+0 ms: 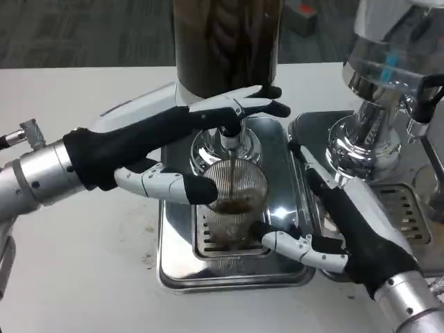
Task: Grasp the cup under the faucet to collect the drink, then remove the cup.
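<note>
The ribbed clear plastic cup [236, 198] is hemmed in by the chrome faucet [229, 142] above and the steel drip tray [277, 156] rim; bare white table [83, 257] is left open at left.

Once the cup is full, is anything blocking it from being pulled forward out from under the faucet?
Nothing solid visible. The cup sits on the drip tray grate under the faucet. The right hand is beside its base and the left hand at its rim. The tray's low front lip needs a slight lift.
</note>
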